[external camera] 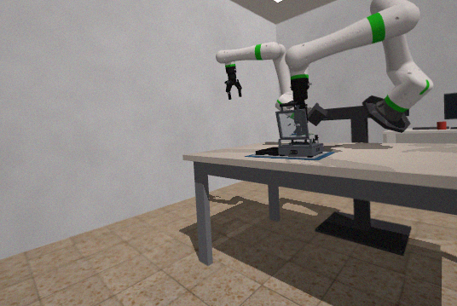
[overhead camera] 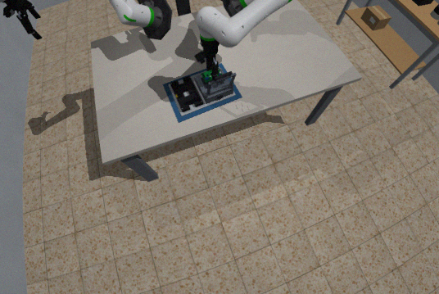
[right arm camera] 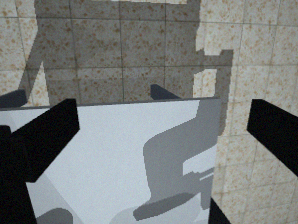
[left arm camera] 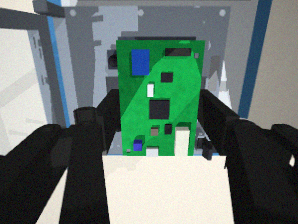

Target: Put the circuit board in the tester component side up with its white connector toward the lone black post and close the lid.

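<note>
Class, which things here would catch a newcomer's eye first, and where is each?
The bright green circuit board stands out, held between the fingers of the left gripper above the tester. Next come the white arms with green bands reaching over the pale table, and the blue plate under the tester.
</note>
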Controlling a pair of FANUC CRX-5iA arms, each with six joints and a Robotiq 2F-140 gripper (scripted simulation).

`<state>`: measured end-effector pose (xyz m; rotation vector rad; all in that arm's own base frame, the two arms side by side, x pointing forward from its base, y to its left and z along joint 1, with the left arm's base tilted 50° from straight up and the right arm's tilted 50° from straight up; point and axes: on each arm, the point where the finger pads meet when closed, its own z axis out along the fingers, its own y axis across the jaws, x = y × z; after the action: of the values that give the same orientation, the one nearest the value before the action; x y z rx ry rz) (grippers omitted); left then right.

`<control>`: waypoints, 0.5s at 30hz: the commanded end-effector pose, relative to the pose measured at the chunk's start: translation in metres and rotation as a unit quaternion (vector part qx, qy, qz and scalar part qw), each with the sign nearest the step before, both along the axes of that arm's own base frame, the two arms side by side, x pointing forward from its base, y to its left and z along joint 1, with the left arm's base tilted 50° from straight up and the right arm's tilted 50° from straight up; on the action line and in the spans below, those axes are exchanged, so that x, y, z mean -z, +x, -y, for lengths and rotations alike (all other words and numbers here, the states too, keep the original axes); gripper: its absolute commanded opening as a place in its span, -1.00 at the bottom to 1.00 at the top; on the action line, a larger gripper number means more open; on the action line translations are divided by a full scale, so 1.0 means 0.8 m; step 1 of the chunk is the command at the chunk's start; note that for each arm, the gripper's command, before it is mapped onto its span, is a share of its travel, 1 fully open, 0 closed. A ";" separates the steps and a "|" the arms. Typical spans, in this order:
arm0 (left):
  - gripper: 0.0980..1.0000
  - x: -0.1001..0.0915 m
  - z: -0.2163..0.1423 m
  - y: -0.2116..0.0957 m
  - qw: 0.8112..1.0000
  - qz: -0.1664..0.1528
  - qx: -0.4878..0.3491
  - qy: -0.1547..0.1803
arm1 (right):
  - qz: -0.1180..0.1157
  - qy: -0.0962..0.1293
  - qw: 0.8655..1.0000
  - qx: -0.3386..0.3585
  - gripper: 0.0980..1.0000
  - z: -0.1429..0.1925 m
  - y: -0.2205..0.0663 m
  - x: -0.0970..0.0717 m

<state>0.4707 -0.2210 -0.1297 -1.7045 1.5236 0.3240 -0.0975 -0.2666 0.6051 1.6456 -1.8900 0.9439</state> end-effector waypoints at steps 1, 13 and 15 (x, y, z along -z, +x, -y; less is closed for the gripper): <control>-0.09 0.003 -0.002 0.001 1.000 0.000 0.000 -0.001 | 0.000 -0.001 1.000 0.001 1.00 -0.001 -0.001 -0.001; -0.09 0.017 -0.017 0.008 1.000 0.000 0.000 -0.001 | 0.000 -0.001 1.000 0.001 1.00 -0.001 -0.001 -0.001; -0.09 0.018 -0.019 0.009 1.000 0.000 0.000 -0.001 | 0.000 -0.001 1.000 0.001 1.00 -0.001 -0.001 -0.001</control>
<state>0.4774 -0.2061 -0.1433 -1.7044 1.5236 0.3240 -0.0975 -0.2666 0.6051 1.6456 -1.8900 0.9439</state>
